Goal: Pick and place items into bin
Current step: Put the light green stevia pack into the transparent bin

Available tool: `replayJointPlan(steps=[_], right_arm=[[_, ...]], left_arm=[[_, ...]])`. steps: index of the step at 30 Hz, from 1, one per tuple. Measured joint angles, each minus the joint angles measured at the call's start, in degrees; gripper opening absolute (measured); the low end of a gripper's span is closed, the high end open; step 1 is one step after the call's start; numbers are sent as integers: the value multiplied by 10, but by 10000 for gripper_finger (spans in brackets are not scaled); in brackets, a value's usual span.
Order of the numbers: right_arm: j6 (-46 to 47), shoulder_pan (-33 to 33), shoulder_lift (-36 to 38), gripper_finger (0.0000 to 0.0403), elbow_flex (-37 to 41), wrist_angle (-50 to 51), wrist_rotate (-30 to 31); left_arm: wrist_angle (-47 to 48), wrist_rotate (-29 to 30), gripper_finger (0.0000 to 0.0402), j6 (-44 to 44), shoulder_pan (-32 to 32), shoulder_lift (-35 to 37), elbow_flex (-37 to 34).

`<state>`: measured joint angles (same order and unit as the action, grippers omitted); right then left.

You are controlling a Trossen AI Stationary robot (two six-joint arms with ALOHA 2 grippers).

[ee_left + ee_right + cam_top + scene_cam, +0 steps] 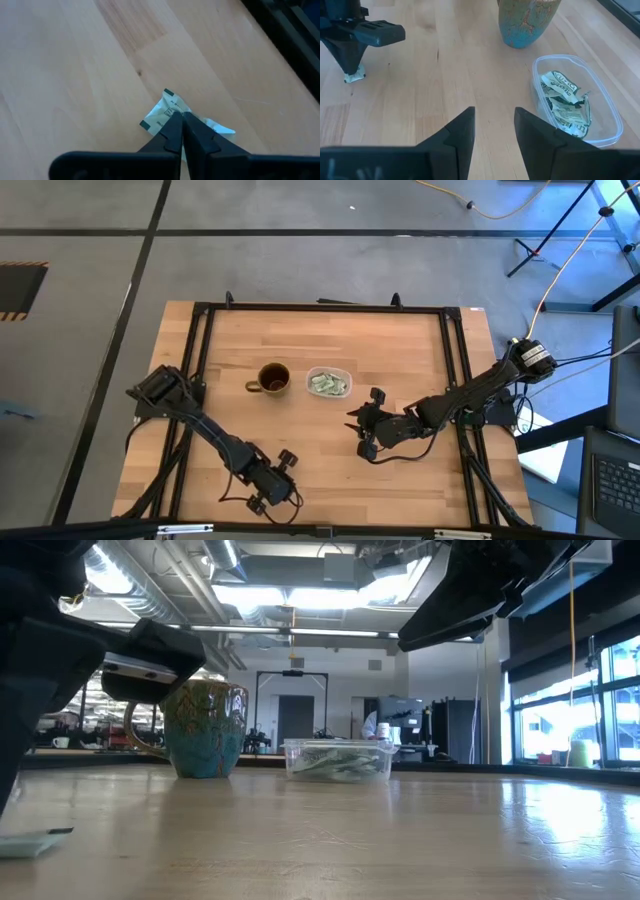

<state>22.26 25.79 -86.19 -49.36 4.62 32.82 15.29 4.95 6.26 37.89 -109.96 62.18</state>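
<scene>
- The left tool (181,122) is pinched shut on a small flat pale green and white packet (162,115) lying on the light wooden counter (330,450).
- A straight lift is advised, then travel toward one o'clock to the shallow clear plastic bin (329,382).
- The right tool (493,131), fingers part open, is empty.

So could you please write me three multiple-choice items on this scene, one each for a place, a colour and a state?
1. Where is the bin?
A. Beside the mug
B. At the table's near edge
C. Inside the mug

2. What colour is the mug's outside?
A. Red
B. Teal with brown
C. White

3. How is the left gripper?
A. Wide open
B. Out of view
C. Shut on a packet

Answers: 1 A, they sit side by side mid-table; 2 B, per the low view; 3 C, its fingers pinch the packet.
</scene>
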Motion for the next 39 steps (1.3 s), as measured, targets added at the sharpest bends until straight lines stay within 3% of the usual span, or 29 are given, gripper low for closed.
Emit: replayJointPlan(steps=[7,15,17,21,25,31,39], right_arm=[[-2,0,0,141,0,0,0],[-2,0,0,141,0,1,0],[-3,0,0,141,0,2,0],[-3,0,0,141,0,6,0],[-3,0,0,141,0,10,0],[-3,0,0,141,0,16,0],[-3,0,0,141,0,17,0]], left_arm=[[53,28,4,-8,-18,74,-5],[37,262,5,-47,-114,194,-2],[21,280,4,-69,-159,209,-2],[-30,183,3,-151,-256,213,-2],[-67,77,7,-178,-345,188,-2],[-71,37,4,-175,-429,142,-2],[-105,7,7,-174,-448,73,-1]])
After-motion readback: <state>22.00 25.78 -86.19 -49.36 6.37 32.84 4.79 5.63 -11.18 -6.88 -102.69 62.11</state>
